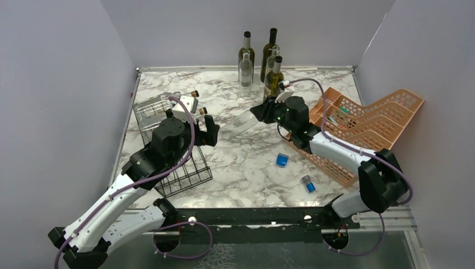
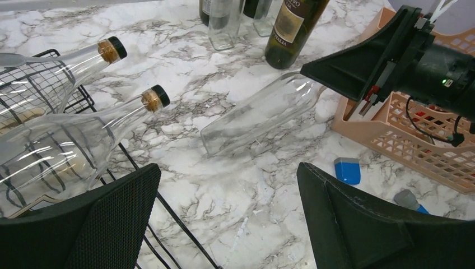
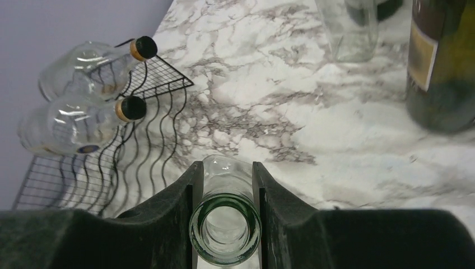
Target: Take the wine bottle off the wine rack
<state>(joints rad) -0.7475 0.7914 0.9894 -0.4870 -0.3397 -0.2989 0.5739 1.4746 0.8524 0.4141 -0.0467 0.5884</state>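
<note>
The black wire wine rack (image 1: 178, 171) stands at the left of the marble table. Two clear corked bottles (image 1: 187, 103) lie on it, also seen in the left wrist view (image 2: 67, 143) and the right wrist view (image 3: 73, 123). My right gripper (image 1: 261, 112) is shut on the neck of a third clear wine bottle (image 1: 245, 119), off the rack and tilted down to the left at mid-table. The right wrist view shows its open mouth (image 3: 225, 227) between the fingers (image 3: 179, 196). My left gripper (image 1: 210, 130) is open and empty beside the rack (image 2: 134, 162), its jaws wide apart (image 2: 227, 185).
Several upright bottles (image 1: 273, 75), dark and clear, stand at the back centre. An orange-pink mesh organizer (image 1: 367, 120) lies at the right. Two small blue items (image 1: 282, 161) (image 1: 308, 184) lie on the table in front of it. Grey walls close in the left, back and right sides.
</note>
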